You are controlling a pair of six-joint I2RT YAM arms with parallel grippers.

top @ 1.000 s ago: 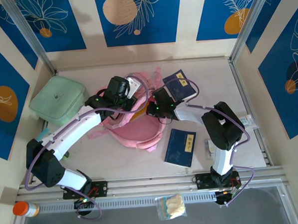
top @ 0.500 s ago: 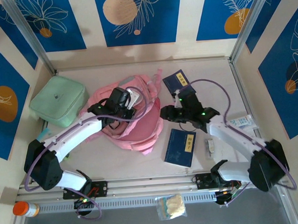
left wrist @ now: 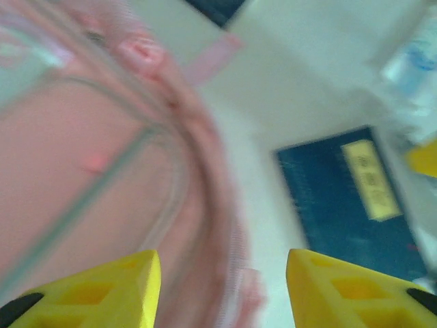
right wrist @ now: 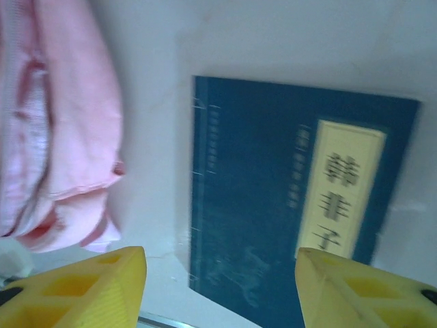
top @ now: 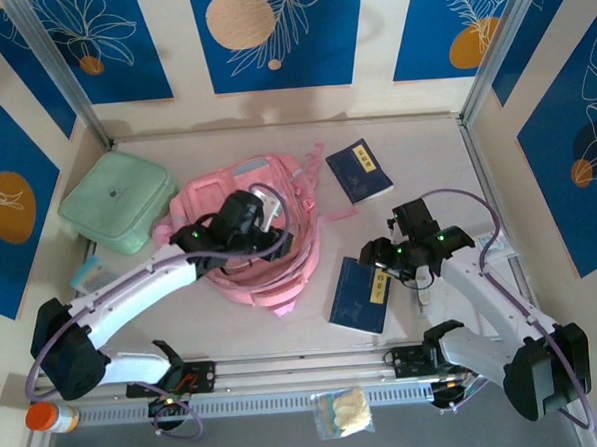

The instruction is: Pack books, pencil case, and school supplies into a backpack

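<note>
The pink backpack (top: 199, 204) lies flat at mid-table, blurred in the left wrist view as the backpack (left wrist: 89, 171). My left gripper (top: 279, 239) hovers over its right edge, open and holding nothing (left wrist: 224, 294). One navy book (top: 359, 170) with a yellow label lies at the back. A second navy book (top: 359, 298) lies near the front and also shows as the book (right wrist: 287, 198) and the book (left wrist: 348, 198). My right gripper (top: 373, 255) hangs open just above that book's far end, its jaws empty (right wrist: 222, 287). The backpack's edge (right wrist: 54, 123) is to its left.
A mint green square pouch (top: 115, 201) sits at the back left; I cannot tell if it is the pencil case. A small white item (top: 422, 292) lies right of the near book. An orange-capped bottle (top: 46, 415) and a clear bag (top: 343, 411) rest at the near rail.
Both grippers have opened and let go of the backpack, which has settled flat. The right arm swung right and toward me, to the near book. The left gripper moved slightly toward me.
</note>
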